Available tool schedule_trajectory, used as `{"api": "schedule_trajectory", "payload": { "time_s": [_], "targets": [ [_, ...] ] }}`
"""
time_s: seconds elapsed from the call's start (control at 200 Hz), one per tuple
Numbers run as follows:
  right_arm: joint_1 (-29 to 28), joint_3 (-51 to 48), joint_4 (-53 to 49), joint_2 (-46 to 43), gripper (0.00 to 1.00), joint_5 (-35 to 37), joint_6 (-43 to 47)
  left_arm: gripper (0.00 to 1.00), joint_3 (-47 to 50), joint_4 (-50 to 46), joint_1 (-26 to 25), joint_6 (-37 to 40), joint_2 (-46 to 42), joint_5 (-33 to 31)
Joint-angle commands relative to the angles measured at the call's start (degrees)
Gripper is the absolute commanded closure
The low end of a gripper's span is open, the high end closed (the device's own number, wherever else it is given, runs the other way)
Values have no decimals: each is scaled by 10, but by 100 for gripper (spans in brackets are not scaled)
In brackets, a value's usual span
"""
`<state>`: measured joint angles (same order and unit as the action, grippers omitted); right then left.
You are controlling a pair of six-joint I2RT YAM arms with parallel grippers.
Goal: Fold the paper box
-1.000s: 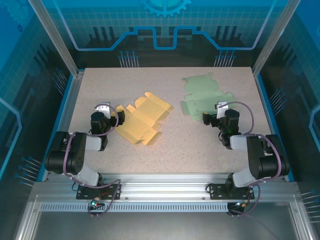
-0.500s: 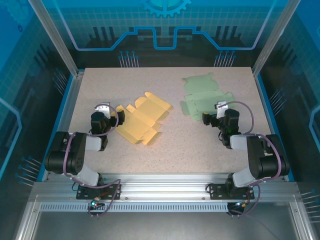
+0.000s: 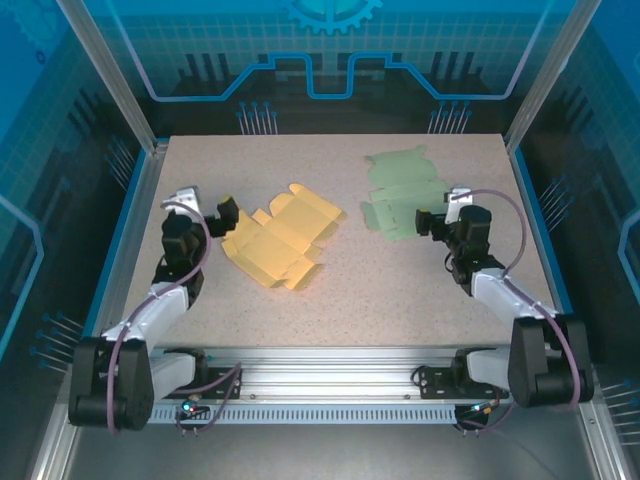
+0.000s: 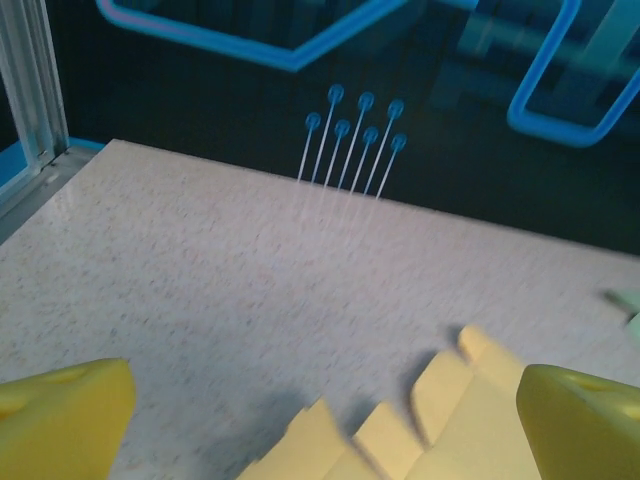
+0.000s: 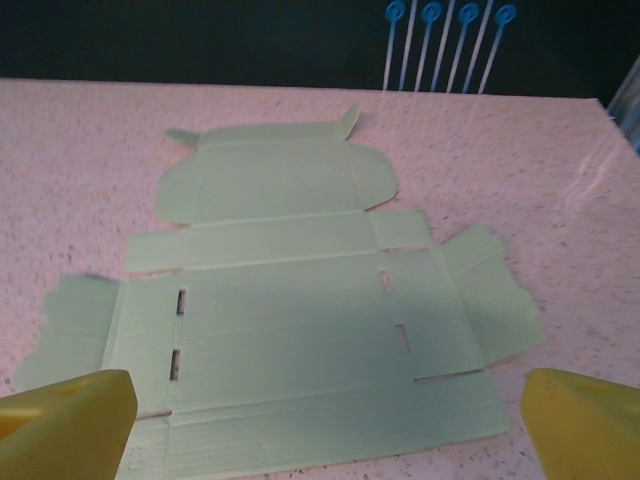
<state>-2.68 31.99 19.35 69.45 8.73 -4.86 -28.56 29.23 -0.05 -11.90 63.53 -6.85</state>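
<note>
Folding looked unstarted; the yellow blank (image 3: 280, 238) lay unfolded on the table (image 3: 330, 310), left of centre, and the green blank (image 3: 400, 195) lay flat towards the far right, its creases and slots plain in the right wrist view; the left gripper (image 3: 207, 203) stood spread wide just beside the yellow blank's left edge, holding nothing; the right gripper (image 3: 440, 208) was likewise spread and empty at the green blank's near edge; by judgement, every wall, flap and tuck was left to do.

speckled table (image 3: 340, 290), yellow box blank (image 3: 280, 238), green box blank (image 3: 405, 190)
</note>
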Motion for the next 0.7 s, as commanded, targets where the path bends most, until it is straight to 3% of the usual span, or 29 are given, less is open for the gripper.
{"api": "schedule_trajectory", "payload": {
  "time_s": [0.0,0.255,0.415,0.695],
  "targets": [
    [-3,41,-114,-37,0,34,-52,1,-69,-167,-26,-116,-26,-7],
    [-2,106,-272,-51,0,37,-115,1,-97,-421,-111,-296,-77,-65],
    [-2,121,-305,-58,0,13,-142,1,-29,-432,-118,-367,-95,-44],
    [-4,136,-325,-85,0,-5,-171,1,-10,-382,-109,-360,-5,-39]
  ]
}}
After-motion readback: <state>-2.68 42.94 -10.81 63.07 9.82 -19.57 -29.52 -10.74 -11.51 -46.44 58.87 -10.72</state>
